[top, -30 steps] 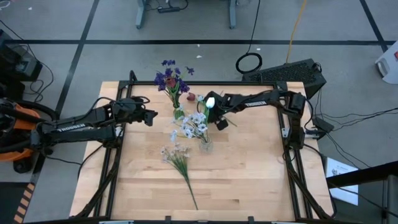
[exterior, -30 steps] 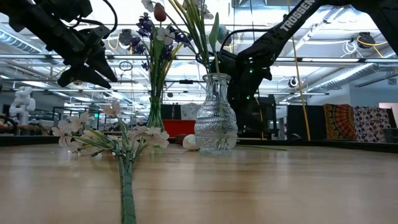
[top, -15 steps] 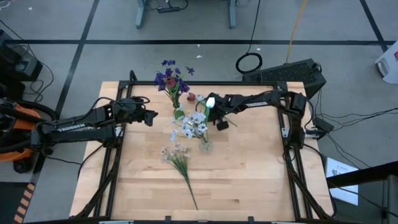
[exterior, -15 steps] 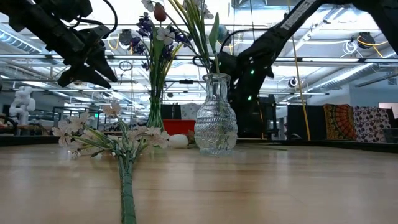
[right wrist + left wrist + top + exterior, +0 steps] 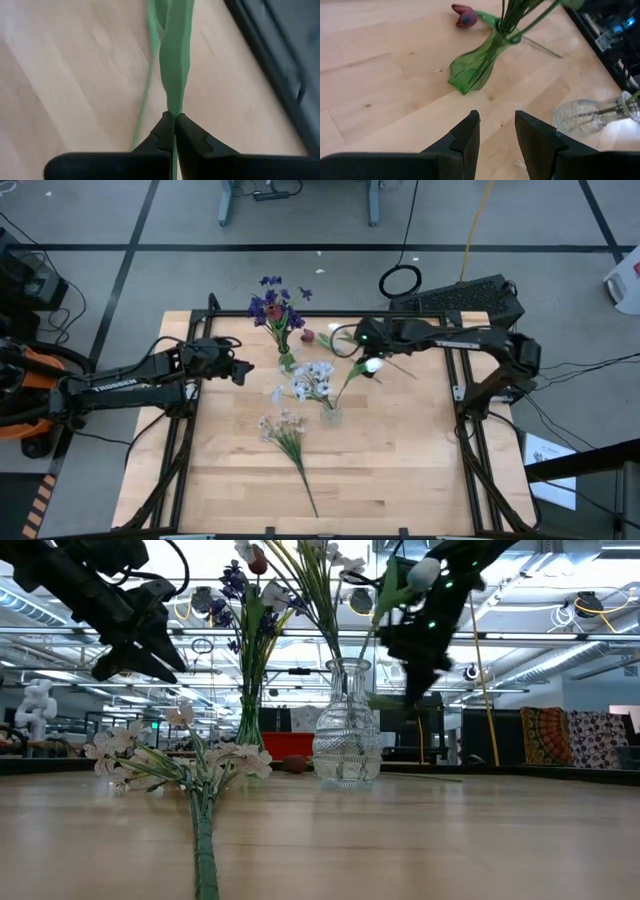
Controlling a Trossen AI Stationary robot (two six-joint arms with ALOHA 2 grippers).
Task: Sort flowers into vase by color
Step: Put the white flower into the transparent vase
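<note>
Pale wood surface (image 5: 400, 470) from above, framed in black rails, grey floor around. Left end effector (image 5: 243, 369) at nine o'clock, waiting above the boards. Right end effector (image 5: 368, 352) toward one o'clock, clamped on a white tulip (image 5: 374, 364) whose stem slants down toward the clear glass vase (image 5: 331, 414) at centre. Green vase (image 5: 287, 361) at eleven o'clock, holding purple clusters. Loose pale spray (image 5: 285, 430) lying at six o'clock.

Level across the boards: ribbed clear vase, white bud lifted high beside it; spray flat in front, stem toward the lens.

Left wrist: dark fingers (image 5: 465, 140) parted, nothing between; green vase and a dark red tulip (image 5: 464, 14) lying beyond it.

Right wrist: fingers (image 5: 165, 132) pinched tight on a soft green leaf (image 5: 176, 55) and thin stem.

Likely light, springy, plastic-slick; best gripped mid-stem, clear of the head, since the bud end would droop and swing.
</note>
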